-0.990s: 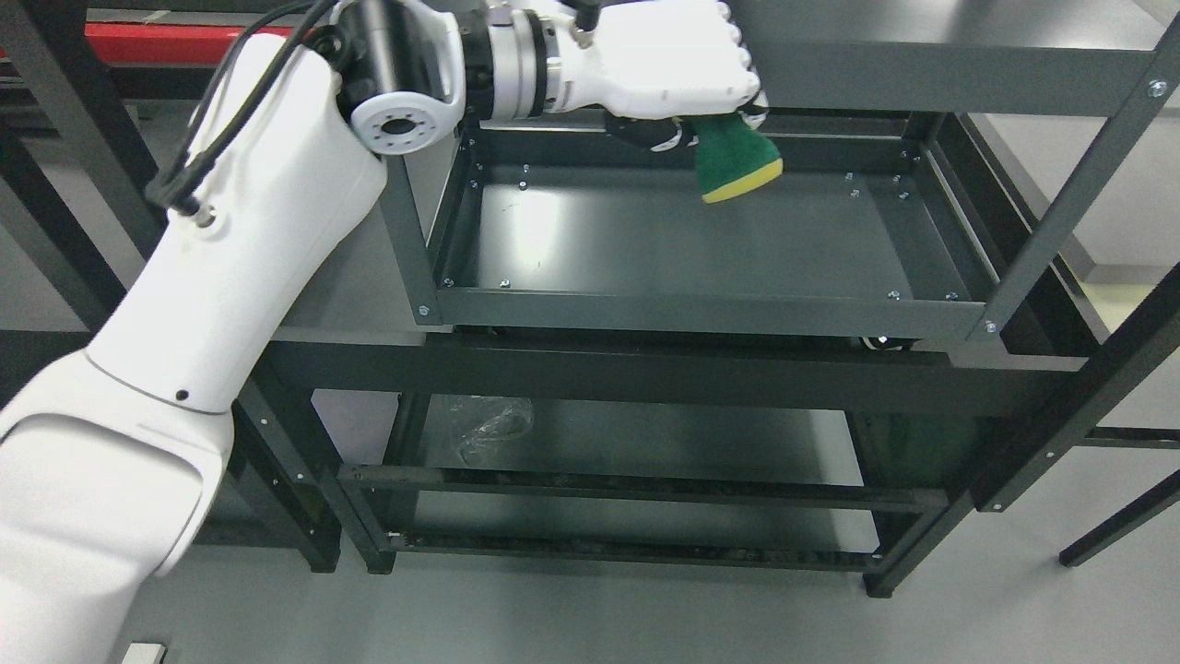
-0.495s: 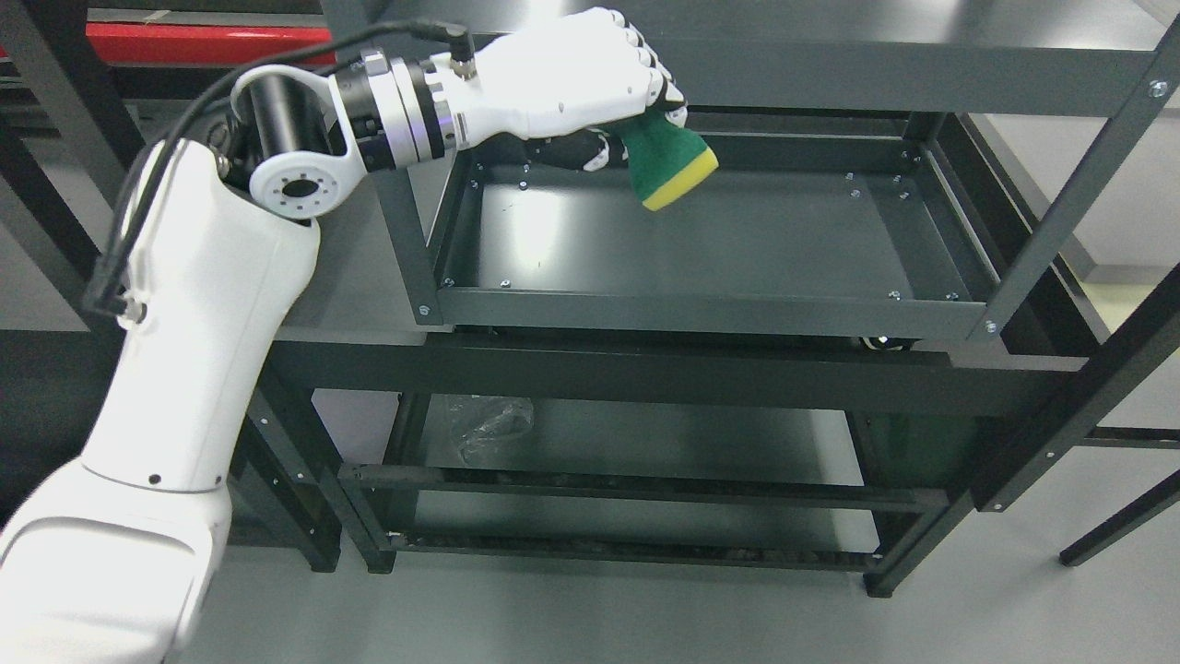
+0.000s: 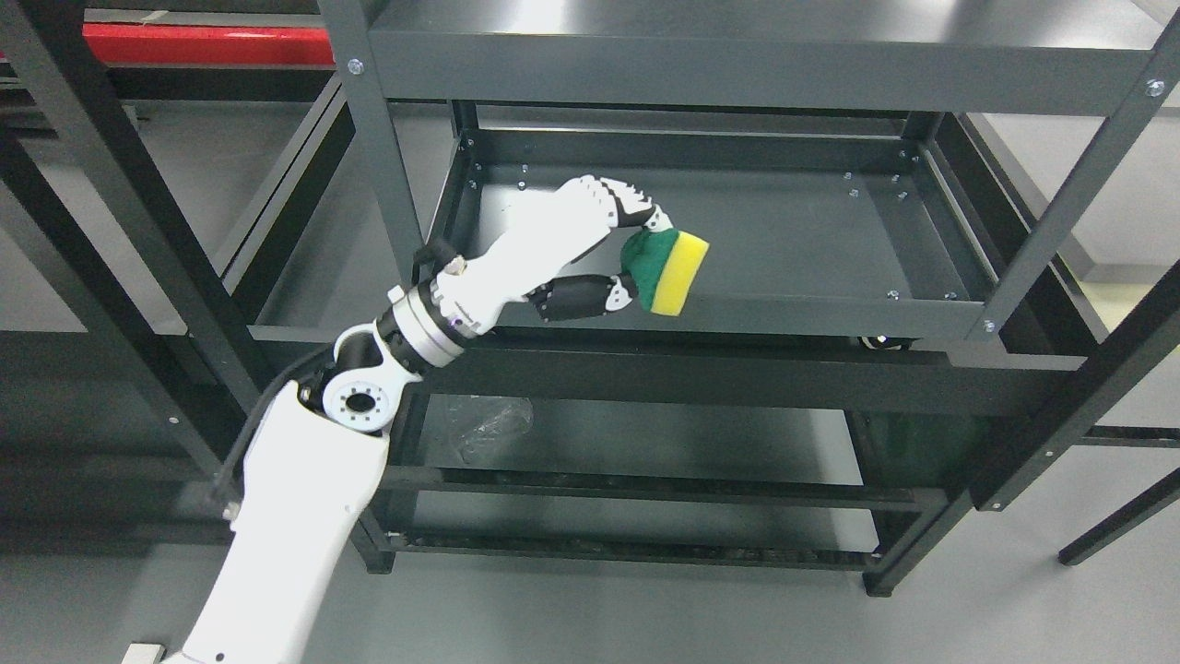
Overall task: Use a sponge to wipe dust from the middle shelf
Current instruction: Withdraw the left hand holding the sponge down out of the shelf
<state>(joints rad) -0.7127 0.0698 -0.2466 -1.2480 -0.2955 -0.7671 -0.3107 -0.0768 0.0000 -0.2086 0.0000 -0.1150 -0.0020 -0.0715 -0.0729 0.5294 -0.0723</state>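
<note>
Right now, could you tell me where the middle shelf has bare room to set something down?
The middle shelf is bare across its right half, from the sponge to the right rim, and along the back wall. The front left is crowded: the left hand holds the sponge there.

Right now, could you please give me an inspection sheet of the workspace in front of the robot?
Surface: middle shelf, dark metal tray, bare, with a light glare patch at its left.
Job's things: sponge, green and yellow, held over the shelf's front left area; contact with the shelf cannot be told.
Clutter: crumpled clear plastic on the lower shelf.
Grippers: left hand shut on the sponge; right hand not in view.
Cables: black cable running along the left forearm.
Surroundings: dark metal racks at left, red beam behind, grey floor.
</note>
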